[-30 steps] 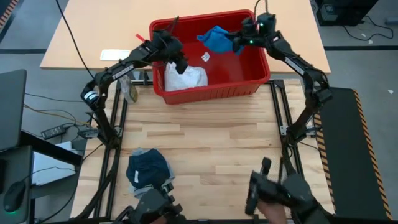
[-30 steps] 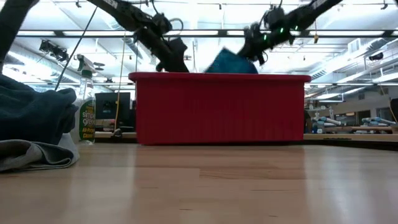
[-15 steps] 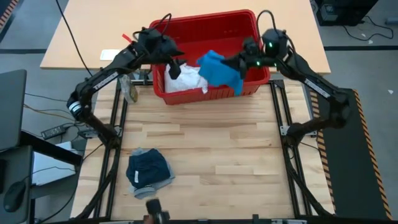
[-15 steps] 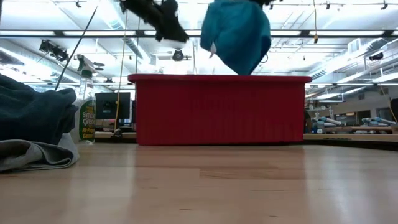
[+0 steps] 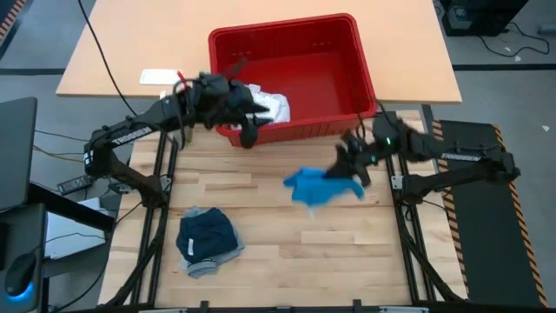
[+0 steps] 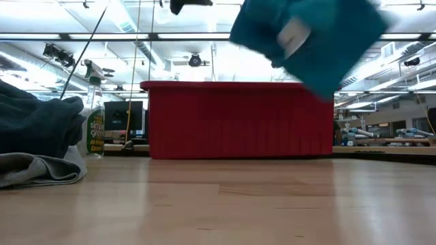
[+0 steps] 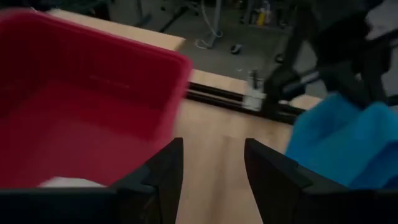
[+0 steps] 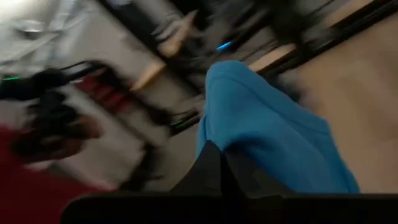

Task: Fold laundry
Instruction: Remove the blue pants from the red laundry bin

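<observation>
The wooden table (image 5: pixel 287 226) carries a red plastic basket (image 5: pixel 343 69) at its far edge, white cloth (image 5: pixel 268 106) inside, seen only from above. The right gripper (image 5: pixel 350 162), clenched on the bright blue garment (image 5: pixel 314 186), hangs it over mid-table. The navy garment (image 5: pixel 207 236) lies near-left. The left gripper (image 5: pixel 250 132), fingers parted and empty in its wrist view, sits at the basket's front rim.

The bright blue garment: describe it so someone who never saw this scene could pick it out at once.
Start at the red basket at the table's far edge. In front of its right corner, the right gripper, shut, holds the bright blue garment over the bare wood. It is the only vivid blue cloth; the white cloth lies in the basket.
</observation>
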